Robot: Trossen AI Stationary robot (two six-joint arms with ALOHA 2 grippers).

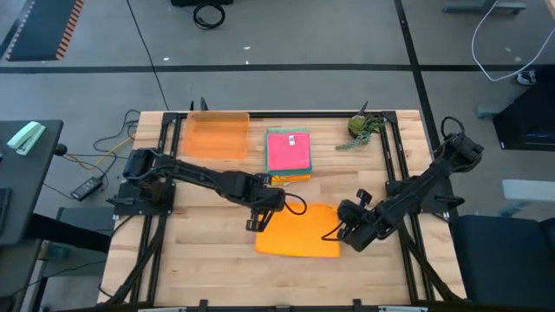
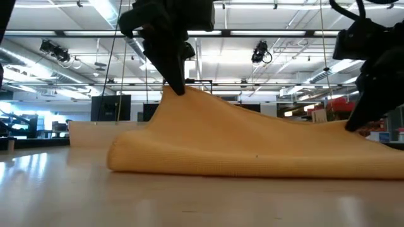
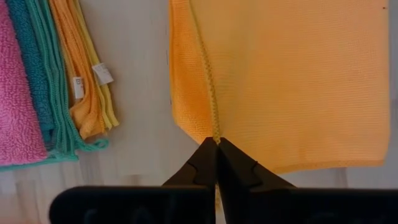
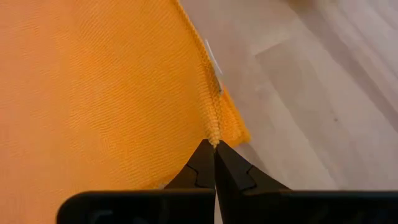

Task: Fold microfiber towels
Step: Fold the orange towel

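Orange microfiber towel [image 1: 299,232] at bench [image 1: 199,269] 6 o'clock. Left end effector [image 1: 257,218] and right end effector [image 1: 344,234] each pinched tight on an edge, cloth lifted. Soft, light, droopy: grip hems near corners. Folded stack [image 1: 289,154] at 12.

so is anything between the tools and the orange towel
No. The left tool and the right tool are each shut on an edge of the orange towel, holding it up off the table. Nothing visible sits between them.
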